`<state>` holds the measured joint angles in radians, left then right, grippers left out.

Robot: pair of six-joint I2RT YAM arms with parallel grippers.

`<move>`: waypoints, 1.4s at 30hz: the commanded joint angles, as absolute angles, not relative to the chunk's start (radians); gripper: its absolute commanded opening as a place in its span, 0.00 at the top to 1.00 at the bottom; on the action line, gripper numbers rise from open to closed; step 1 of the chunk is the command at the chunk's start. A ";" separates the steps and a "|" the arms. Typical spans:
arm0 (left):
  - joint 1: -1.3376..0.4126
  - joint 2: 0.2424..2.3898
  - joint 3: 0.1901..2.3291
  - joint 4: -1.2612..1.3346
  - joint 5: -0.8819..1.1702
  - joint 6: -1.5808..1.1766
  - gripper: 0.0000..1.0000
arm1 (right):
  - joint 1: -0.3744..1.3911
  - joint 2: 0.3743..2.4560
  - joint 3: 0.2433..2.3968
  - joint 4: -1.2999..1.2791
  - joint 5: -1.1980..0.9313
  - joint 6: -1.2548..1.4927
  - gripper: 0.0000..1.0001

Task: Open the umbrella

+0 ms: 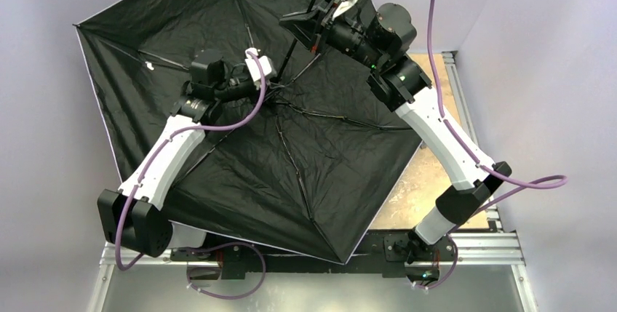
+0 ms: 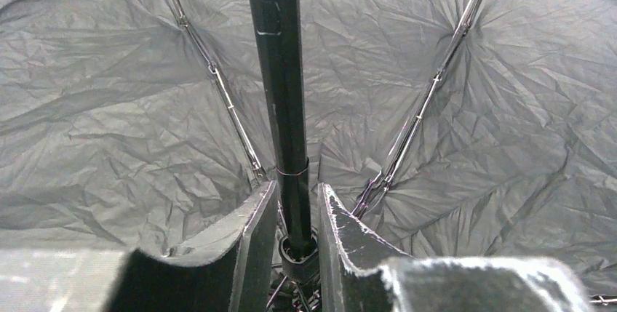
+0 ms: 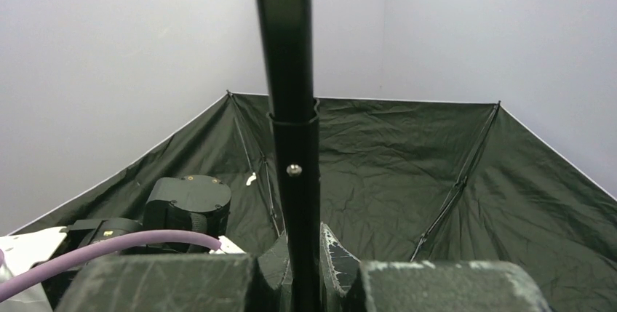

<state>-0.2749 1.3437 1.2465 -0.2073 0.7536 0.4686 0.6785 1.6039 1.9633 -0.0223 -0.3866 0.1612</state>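
umbrella (image 1: 291,174): is lying fully spread across the middle of the scene, black lining facing up toward the top camera. The opening itself is looking done.
canopy (image 1: 145,65): panels are stretching out flat with only fine wrinkles and the pale rim is showing all round. Nothing is hanging folded or bunched.
surface (image 1: 429,174): is showing only as a bare strip at the right, and the canopy is covering the rest of it.
right tool (image 3: 302,254): is sitting high on the shaft, well apart from the hub. Its jaws are clamping tight on the shaft and holding it angled up and away.
left tool (image 2: 297,217): is sitting low at the hub, jaws partway apart and straddling the shaft. A thin gap seems to be showing on one side. Whether it is pressing the shaft, I cannot tell.
shaft (image 2: 280,72): is running straight up between both tools, and its telescoping sections are looking extended.
ribs (image 2: 218,86): are fanning out straight from the hub and lying against the lining.
runner (image 2: 298,250): is sitting just below the left tool's fingertips. Its catch is too dark to read, so I cannot tell whether it is locking.
left to do: probably only confirming that the runner is latching, then letting go with both tools.
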 commanded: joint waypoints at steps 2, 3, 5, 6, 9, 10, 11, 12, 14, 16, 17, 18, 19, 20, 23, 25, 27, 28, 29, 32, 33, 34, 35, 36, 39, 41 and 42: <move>-0.216 1.415 1.194 -0.447 0.526 0.543 0.75 | 0.683 1.453 2.139 0.380 -0.396 0.250 1.00; -0.213 1.416 1.190 -0.449 0.516 0.545 0.75 | 0.683 1.453 2.140 0.384 -0.397 0.247 1.00; -0.208 1.415 1.180 -0.449 0.500 0.553 0.72 | 0.683 1.451 2.145 0.391 -0.397 0.239 1.00; -0.206 1.414 1.175 -0.443 0.487 0.554 0.72 | 0.682 1.448 2.144 0.395 -0.396 0.235 1.00; -0.199 1.409 1.174 -0.433 0.472 0.552 0.80 | 0.682 1.437 2.133 0.398 -0.392 0.228 1.00; -0.197 1.405 1.179 -0.425 0.472 0.544 0.84 | 0.682 1.431 2.118 0.396 -0.384 0.222 1.00; -0.196 1.401 1.189 -0.421 0.475 0.535 0.90 | 0.682 1.421 2.096 0.394 -0.378 0.216 1.00; -0.196 1.396 1.206 -0.422 0.492 0.526 0.97 | 0.683 1.411 2.073 0.393 -0.375 0.215 1.00; -0.196 1.380 1.247 -0.423 0.532 0.502 1.00 | 0.683 1.387 2.002 0.391 -0.385 0.206 1.00; -0.198 1.360 1.288 -0.396 0.576 0.443 1.00 | 0.682 1.353 1.897 0.403 -0.375 0.201 1.00; -0.200 1.351 1.312 -0.382 0.590 0.417 1.00 | 0.682 1.338 1.847 0.407 -0.374 0.200 1.00; -0.204 1.344 1.334 -0.366 0.602 0.396 1.00 | 0.682 1.324 1.799 0.407 -0.377 0.200 0.93; -0.209 1.338 1.358 -0.356 0.611 0.381 1.00 | 0.682 1.312 1.753 0.406 -0.383 0.199 0.80; -0.215 1.334 1.382 -0.348 0.617 0.365 1.00 | 0.682 1.301 1.714 0.406 -0.390 0.199 0.66; -0.228 1.327 1.456 -0.336 0.627 0.329 1.00 | 0.682 1.271 1.620 0.390 -0.399 0.200 0.37; -0.231 1.323 1.504 -0.333 0.630 0.315 1.00 | 0.681 1.242 1.556 0.383 -0.396 0.199 0.26; -0.232 1.322 1.553 -0.338 0.631 0.317 1.00 | 0.682 1.212 1.485 0.369 -0.395 0.185 0.22; -0.232 1.319 1.586 -0.342 0.626 0.321 1.00 | 0.682 1.195 1.452 0.361 -0.384 0.184 0.20; -0.232 1.316 1.608 -0.343 0.623 0.336 1.00 | 0.682 1.183 1.423 0.354 -0.381 0.184 0.20; -0.233 1.305 1.665 -0.332 0.606 0.404 1.00 | 0.682 1.151 1.362 0.289 -0.321 0.165 0.19; -0.233 1.302 1.682 -0.331 0.597 0.440 1.00 | 0.678 1.139 1.344 0.274 -0.279 0.161 0.19; -0.233 1.300 1.697 -0.329 0.590 0.476 1.00 | 0.674 1.133 1.330 0.260 -0.257 0.160 0.18; -0.233 1.300 1.713 -0.330 0.583 0.510 1.00 | 0.663 1.126 1.319 0.249 -0.243 0.167 0.18; -0.233 1.299 1.725 -0.327 0.574 0.543 1.00 | 0.644 1.120 1.309 0.239 -0.232 0.177 0.18; -0.233 1.285 1.745 -0.261 0.537 0.671 1.00 | 0.559 1.115 1.293 0.204 -0.186 0.241 0.18; -0.233 1.282 1.743 -0.235 0.529 0.740 1.00 | 0.533 1.114 1.289 0.193 -0.178 0.252 0.18; -0.233 1.274 1.732 -0.207 0.525 0.774 1.00 | 0.526 1.112 1.286 0.192 -0.172 0.250 0.18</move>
